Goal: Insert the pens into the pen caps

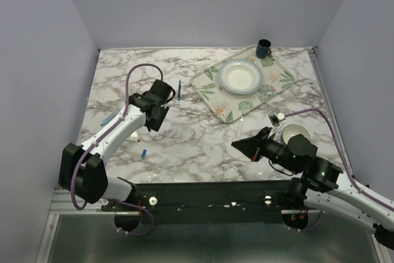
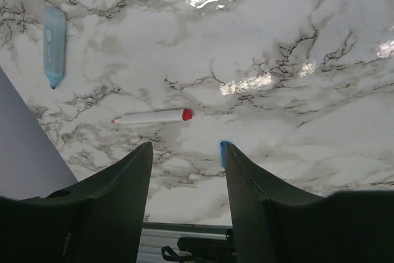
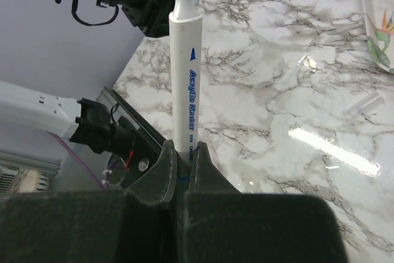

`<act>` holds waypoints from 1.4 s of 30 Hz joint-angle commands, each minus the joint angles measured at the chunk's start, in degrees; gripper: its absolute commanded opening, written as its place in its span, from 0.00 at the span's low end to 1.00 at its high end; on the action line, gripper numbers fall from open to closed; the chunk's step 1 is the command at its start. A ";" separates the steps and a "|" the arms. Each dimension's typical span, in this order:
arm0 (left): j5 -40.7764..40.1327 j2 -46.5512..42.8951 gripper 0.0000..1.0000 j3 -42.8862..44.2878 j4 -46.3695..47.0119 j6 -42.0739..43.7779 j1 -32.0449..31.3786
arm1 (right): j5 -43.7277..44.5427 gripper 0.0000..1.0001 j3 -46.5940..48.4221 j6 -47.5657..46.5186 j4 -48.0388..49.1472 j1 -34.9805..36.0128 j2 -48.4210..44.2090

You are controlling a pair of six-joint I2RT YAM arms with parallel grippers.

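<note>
My right gripper point(image 3: 183, 149) is shut on the lower end of a white pen point(image 3: 188, 78) that has blue lettering. The pen stands up out of the jaws with its blue tip uppermost. My left gripper point(image 2: 186, 146) hangs open above the marble with nothing between its fingers. Just past its right fingertip a small blue pen cap point(image 2: 223, 152) lies on the table. A white pen with a red end point(image 2: 154, 116) lies beyond the jaws, and a thicker light blue pen point(image 2: 54, 46) lies far left. From above, the left gripper point(image 1: 155, 118) is left of centre and a slim blue pen point(image 1: 179, 87) lies beside it.
A floral tray point(image 1: 212, 93) at the back right holds a white plate point(image 1: 241, 76) and a dark blue mug point(image 1: 263, 47). A white cup point(image 1: 294, 132) stands beside the right arm. Grey walls close in both sides. A metal rail point(image 1: 203, 200) runs along the near edge.
</note>
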 commanded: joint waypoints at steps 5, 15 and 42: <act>1.48 5.58 0.64 4.90 -7.66 -3.11 -0.09 | 4.08 0.01 0.94 -1.24 -2.83 -0.02 -4.50; 13.99 13.84 0.72 8.52 -10.29 -15.39 -1.66 | 3.47 0.01 3.31 -2.82 -6.60 -0.11 -3.71; 7.20 22.45 0.77 -2.74 -8.11 -20.50 0.08 | 9.09 0.01 3.40 -3.26 -14.33 -0.11 -16.10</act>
